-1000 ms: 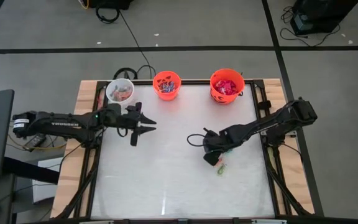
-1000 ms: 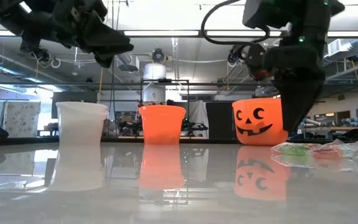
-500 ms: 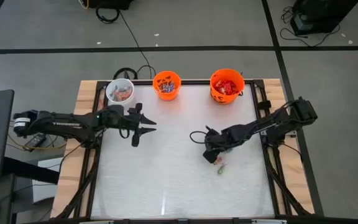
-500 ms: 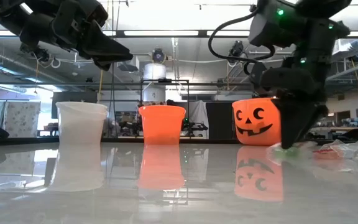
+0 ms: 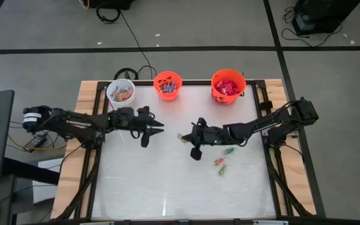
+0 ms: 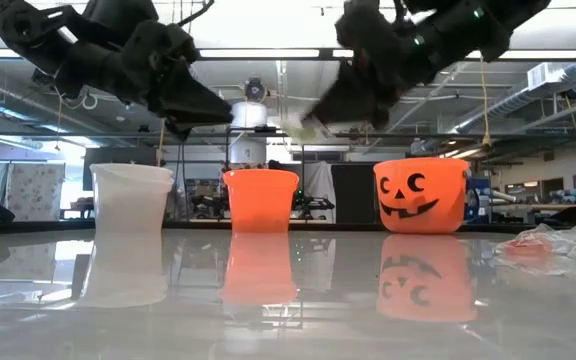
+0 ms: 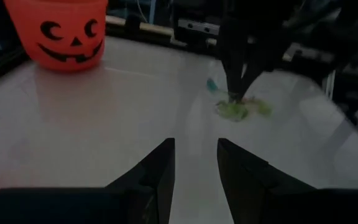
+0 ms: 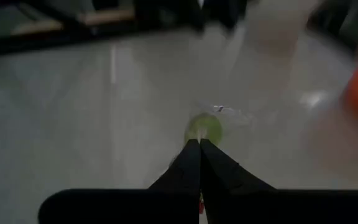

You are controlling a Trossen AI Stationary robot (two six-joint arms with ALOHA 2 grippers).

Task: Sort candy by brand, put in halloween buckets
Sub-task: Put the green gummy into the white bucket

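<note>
My right gripper (image 5: pixel 188 138) hangs above the middle of the table, shut on a small green wrapped candy (image 8: pixel 205 129). The same candy (image 6: pixel 308 127) shows high above the tabletop in the low view. My left gripper (image 5: pixel 155 129) is open and holds nothing, left of the middle, its fingers pointing toward the right gripper. Along the far edge stand the halloween buckets: a white one (image 5: pixel 120 92), a small orange one (image 5: pixel 167 85) and a larger orange one (image 5: pixel 228 85) with red packets inside. A few loose candies (image 5: pixel 221 164) lie on the table under the right arm. My right gripper pinches the green candy's near side (image 8: pixel 199 137) between its two fingertips. The fingers slant down a little and point toward the table's left. The candy sticks out beyond the tips, its clear wrapper twist (image 8: pixel 230 114) free, lifted clear of the table.
The loose candies (image 6: pixel 553 240) lie right of the middle. The glossy white tabletop (image 5: pixel 167 181) has a dark frame and wooden side rails (image 5: pixel 83 119). Cables (image 5: pixel 133 72) run behind the far edge.
My right gripper has shut on the green candy at the pile. It has risen and swung toward the table's left, tipping from pointing down to nearly level, and the candy is lifted clear. My left gripper has moved a little toward the table's middle and sunk slightly.
</note>
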